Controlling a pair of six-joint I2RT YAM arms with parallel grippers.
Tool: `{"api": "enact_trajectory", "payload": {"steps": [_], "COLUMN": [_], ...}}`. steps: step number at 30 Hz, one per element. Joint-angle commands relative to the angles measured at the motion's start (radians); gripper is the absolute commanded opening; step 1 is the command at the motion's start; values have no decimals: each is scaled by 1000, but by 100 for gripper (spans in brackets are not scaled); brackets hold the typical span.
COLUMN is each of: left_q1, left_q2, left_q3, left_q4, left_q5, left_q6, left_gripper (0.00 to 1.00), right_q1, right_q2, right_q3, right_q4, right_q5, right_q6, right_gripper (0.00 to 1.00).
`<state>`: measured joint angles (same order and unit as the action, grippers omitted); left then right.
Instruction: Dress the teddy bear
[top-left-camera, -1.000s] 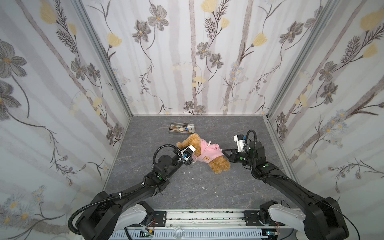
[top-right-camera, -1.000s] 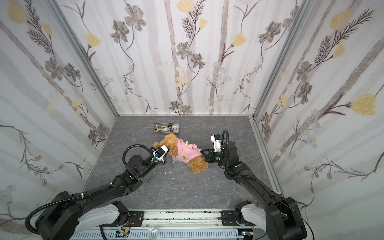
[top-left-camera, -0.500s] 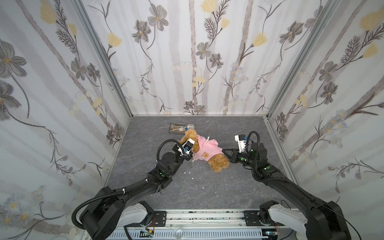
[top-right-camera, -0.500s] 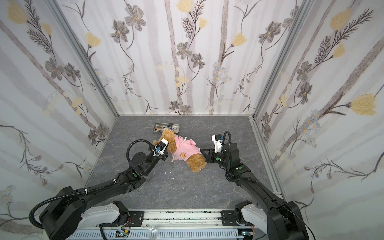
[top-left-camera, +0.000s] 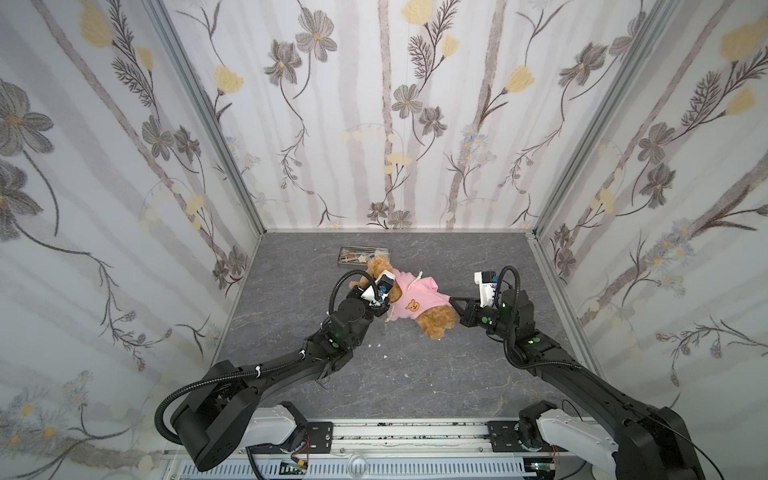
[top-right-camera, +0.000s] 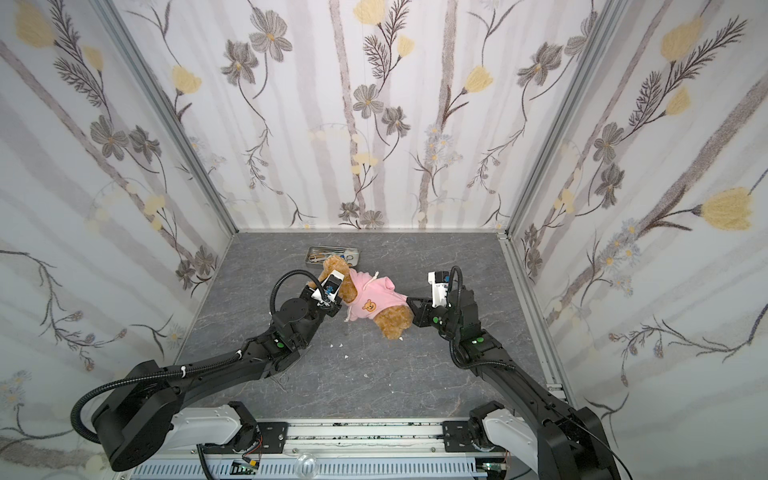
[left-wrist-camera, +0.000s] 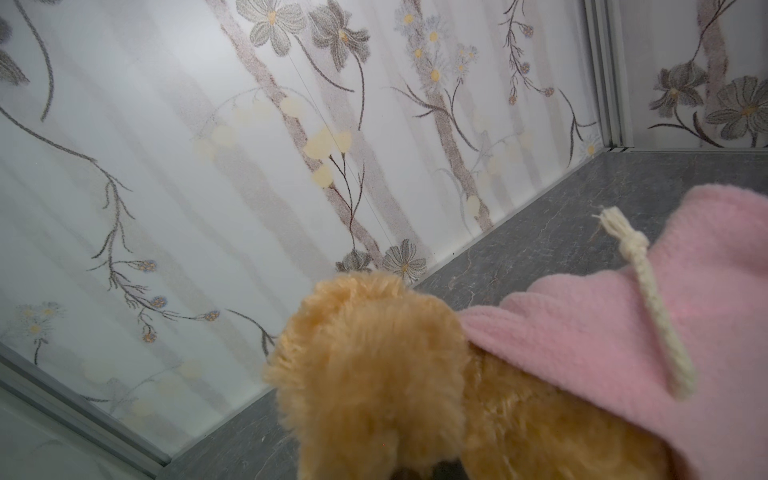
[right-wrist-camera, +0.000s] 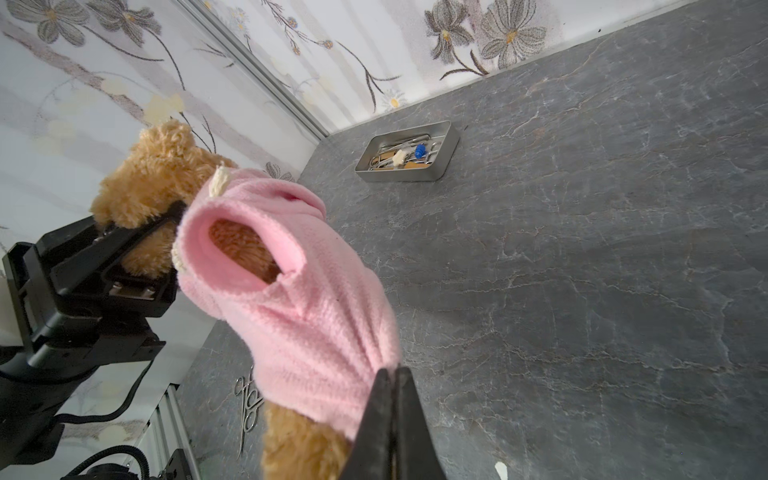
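The teddy bear (top-left-camera: 434, 322) is held stretched between both arms over the middle of the table (top-left-camera: 415, 382), its head turned toward the metal tray (right-wrist-camera: 399, 175). The left claw (right-wrist-camera: 158, 245) is clamped on the fur at the head. The right claw (right-wrist-camera: 392, 399) is pinched together on the hem of the pink hoodie (top-left-camera: 415, 291), which is drawn over the trunk. Only fur is seen inside one sleeve opening, so an arm is probably trapped within, and further pulling could bunch the cloth instead of seating it. The hem is gripped by a thin fold and could slip free. The plush could likewise be tugged out of the left grip.
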<state>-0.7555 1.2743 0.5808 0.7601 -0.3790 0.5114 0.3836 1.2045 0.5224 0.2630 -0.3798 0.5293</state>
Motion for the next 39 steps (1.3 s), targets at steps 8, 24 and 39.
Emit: {"api": "enact_trajectory", "payload": {"steps": [8,24,39], "left_q1": [4,46,145], "left_q2": [-79,149,437], "left_q3": [49,317,369], "left_q4": [-249,-686,-682], "left_q5": [191,352,521], "left_q6": [-301,-1382,-1328], "left_gripper": [0,0,57], "right_q1": [-67,8,107], "right_q2": [9,-25,27], "right_q3": [160,122,97], "right_q4": [-116,-146,-230], "right_q5": [18,0,237], "right_q6": [-157,-190,-216], "right_gripper": [52,60,61]}}
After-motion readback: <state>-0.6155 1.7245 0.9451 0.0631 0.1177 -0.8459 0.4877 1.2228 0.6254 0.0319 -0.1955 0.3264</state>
